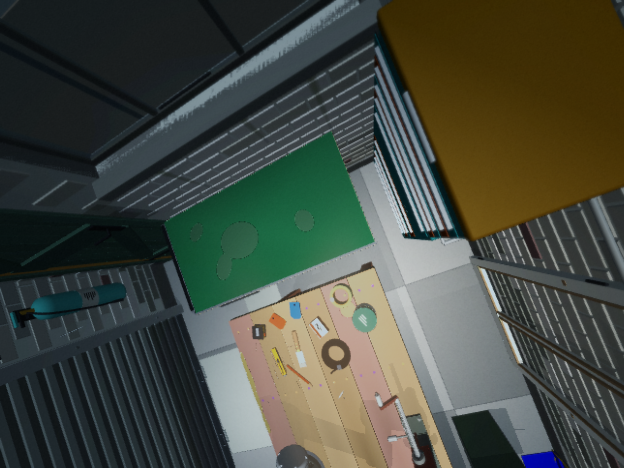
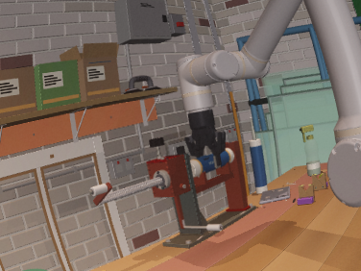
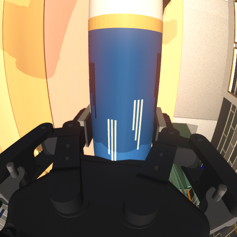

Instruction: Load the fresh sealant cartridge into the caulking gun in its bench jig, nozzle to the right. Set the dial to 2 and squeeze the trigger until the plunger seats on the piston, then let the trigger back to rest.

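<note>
The blue sealant cartridge [image 2: 210,162] [image 3: 125,90] is partly hidden by my fingers and lies level, with its white ends showing on either side. It hangs over the cradle of the red caulking gun [image 2: 201,187], which stands in its bench jig. The gun's plunger rod [image 2: 129,189] sticks out to the left and ends in a white and red knob. The trigger lever [image 2: 204,227] hangs low at the front. In the side camera the gun [image 1: 408,428] sits at the bench's lower edge. My gripper [image 2: 207,156] [image 3: 123,126] comes down from above and grips the cartridge round its blue middle.
Cardboard boxes [image 2: 57,79] sit on a wall shelf up left. A second blue cartridge [image 2: 259,166] stands upright right of the jig, beside a flat grey plate [image 2: 275,195] and a clear tube [image 2: 312,151]. Tape rolls and hand tools [image 1: 322,332] lie along the bench.
</note>
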